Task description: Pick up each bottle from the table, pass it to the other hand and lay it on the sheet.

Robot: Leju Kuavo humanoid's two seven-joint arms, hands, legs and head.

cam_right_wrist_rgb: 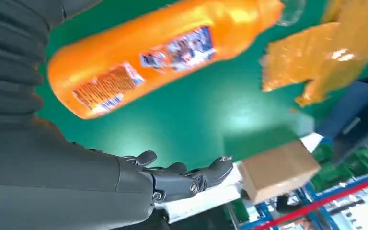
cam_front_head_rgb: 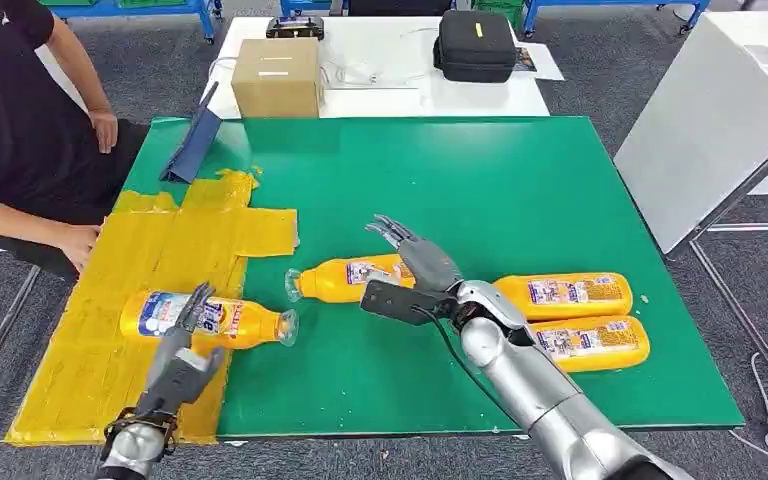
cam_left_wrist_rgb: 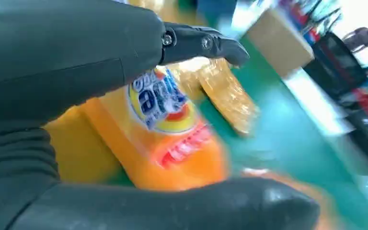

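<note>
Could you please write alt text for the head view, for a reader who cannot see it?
Four orange bottles lie on a green table: one on the yellow sheet under the open left hand, one beside the open right hand, and two more further right. A person sits at the left.

A cardboard box (cam_front_head_rgb: 276,77) and a black zipped case (cam_front_head_rgb: 475,45) sit on a white bench (cam_front_head_rgb: 390,100) beyond the green one, with a white cable (cam_front_head_rgb: 360,75) between them. A dark blue folder (cam_front_head_rgb: 193,147) stands propped at the green surface's far left corner. A person in black (cam_front_head_rgb: 20,130) sits alongside.
</note>
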